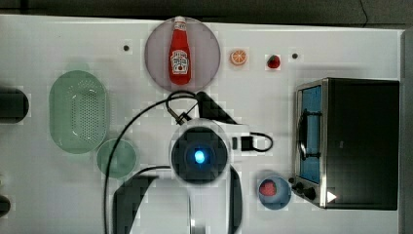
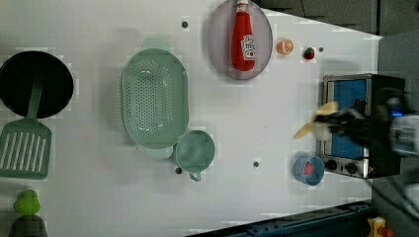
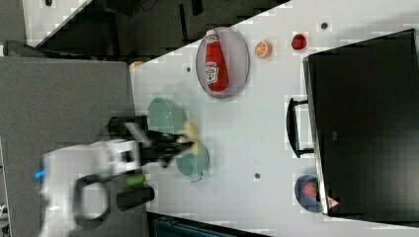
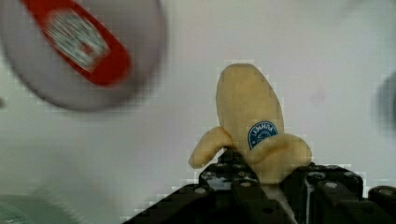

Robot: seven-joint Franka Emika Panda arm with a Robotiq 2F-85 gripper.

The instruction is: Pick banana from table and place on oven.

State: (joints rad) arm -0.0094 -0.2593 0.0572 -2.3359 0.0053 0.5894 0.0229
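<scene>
Holding item one: the small pale yellow peeled-looking banana with a blue sticker (image 4: 252, 126), clamped between my dark gripper (image 4: 261, 186) jaws, which stand narrowly apart and are closed on its lower end. In the wrist view the fruit's long axis runs straight out from the jaws, tip pointing away from me, with two peel flaps folded down just over the fingertips.

Item two: the large flat white table (image 1: 272, 117). The banana (image 2: 316, 121) is off it — carried in the air, as the left view shows, with nothing of the fruit touching the surface.

Item three: the boxy toaster oven with a black top, silvery frame and blue glass door (image 1: 363, 141). It sits at the top view's right, well apart from my wrist, which hangs over the middle of the table. In the right view the banana (image 3: 190, 136) appears over the pale green cup (image 3: 193, 160), with open tabletop between it and the oven's black top (image 3: 365, 133).

Relation that governs the coming move (my judgement): the black top lies sideways from the jaws, toward the top view's right, and higher than the tabletop — so the carry runs across and above the door handle before the fruit can be laid flat.

Also present: red ketchup bottle on a round grey plate (image 1: 179, 51).
</scene>
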